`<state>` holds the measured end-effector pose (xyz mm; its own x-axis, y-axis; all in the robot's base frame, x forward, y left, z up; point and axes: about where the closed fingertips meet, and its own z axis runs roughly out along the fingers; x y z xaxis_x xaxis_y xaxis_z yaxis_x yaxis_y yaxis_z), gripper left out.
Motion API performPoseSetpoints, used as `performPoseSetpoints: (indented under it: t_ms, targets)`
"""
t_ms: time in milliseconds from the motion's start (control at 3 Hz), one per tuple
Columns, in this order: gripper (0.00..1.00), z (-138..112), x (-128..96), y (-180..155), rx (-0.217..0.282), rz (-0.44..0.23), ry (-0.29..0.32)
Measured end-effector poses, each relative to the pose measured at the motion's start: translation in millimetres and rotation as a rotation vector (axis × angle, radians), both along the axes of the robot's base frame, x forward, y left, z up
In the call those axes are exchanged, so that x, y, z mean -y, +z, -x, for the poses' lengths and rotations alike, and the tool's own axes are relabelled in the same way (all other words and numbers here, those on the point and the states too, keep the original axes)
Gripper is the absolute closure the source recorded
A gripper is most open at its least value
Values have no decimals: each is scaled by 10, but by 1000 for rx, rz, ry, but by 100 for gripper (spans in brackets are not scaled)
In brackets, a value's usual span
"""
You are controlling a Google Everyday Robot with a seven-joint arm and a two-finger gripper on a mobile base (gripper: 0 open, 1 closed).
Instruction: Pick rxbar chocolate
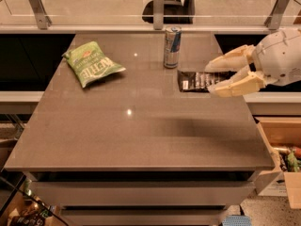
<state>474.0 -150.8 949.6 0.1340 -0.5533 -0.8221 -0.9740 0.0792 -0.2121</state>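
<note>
The rxbar chocolate (196,80) is a flat black wrapper with white lettering, held level in the air above the right side of the grey table (136,126). My gripper (210,79) comes in from the right, cream-coloured fingers above and below the bar's right end, shut on it. A faint shadow lies on the table below the bar.
A tall silver-and-blue drink can (172,46) stands at the back of the table, just left of the lifted bar. A green crinkled chip bag (92,63) lies at the back left. A glass railing runs behind the table. An open cardboard box (282,149) stands at the right.
</note>
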Motion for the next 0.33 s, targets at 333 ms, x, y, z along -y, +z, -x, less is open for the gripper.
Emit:
performPoseSetpoints:
  t_ms: [333]
  targets:
    - [100,0,-1,0,0,0,0]
